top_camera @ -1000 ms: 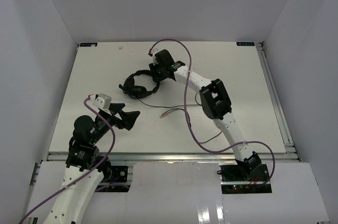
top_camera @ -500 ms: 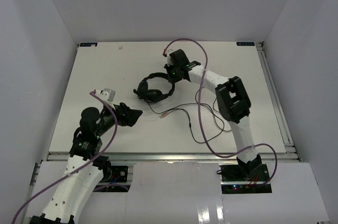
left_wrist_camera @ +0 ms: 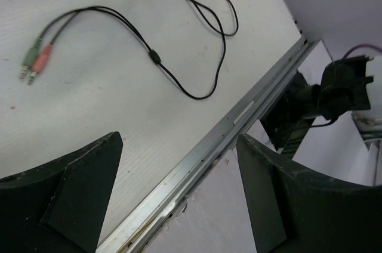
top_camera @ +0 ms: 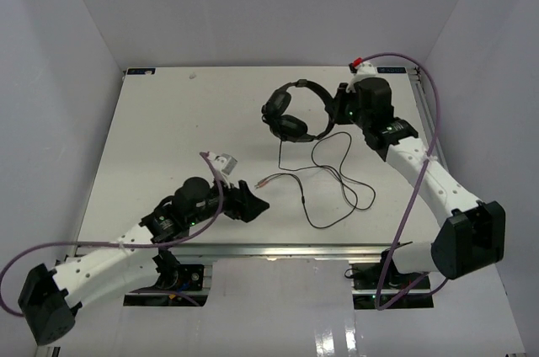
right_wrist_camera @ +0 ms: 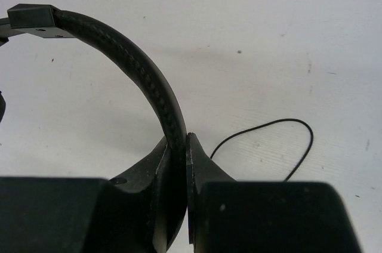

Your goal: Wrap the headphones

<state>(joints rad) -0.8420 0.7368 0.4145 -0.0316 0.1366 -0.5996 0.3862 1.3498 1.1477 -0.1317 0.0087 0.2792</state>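
Observation:
The black headphones [top_camera: 290, 113] hang above the table at the back right, held by their arched headband [right_wrist_camera: 146, 80]. My right gripper [top_camera: 333, 111] is shut on that headband [top_camera: 313, 96], its jaws pinching the band from both sides [right_wrist_camera: 178, 163]. The thin black cable [top_camera: 337, 176] trails from the earcups in loops across the table. It ends in a pink and a green plug [left_wrist_camera: 33, 62] near the middle [top_camera: 261, 182]. My left gripper [top_camera: 253, 204] hovers low by the front edge, open and empty, just near of the plugs. Its fingers [left_wrist_camera: 71, 199] frame the table's rail.
The metal rail [left_wrist_camera: 239, 116] runs along the table's front edge. Purple robot cables [top_camera: 417, 180] loop beside the right arm, and another [top_camera: 101, 243] runs along the left arm. The right arm's base [left_wrist_camera: 334, 92] sits beyond the rail. White walls close in the table on three sides.
My right gripper has closed on the headband and carried the headphones up and to the right, dragging the cable along. My left arm has reached forward and right towards the plugs.

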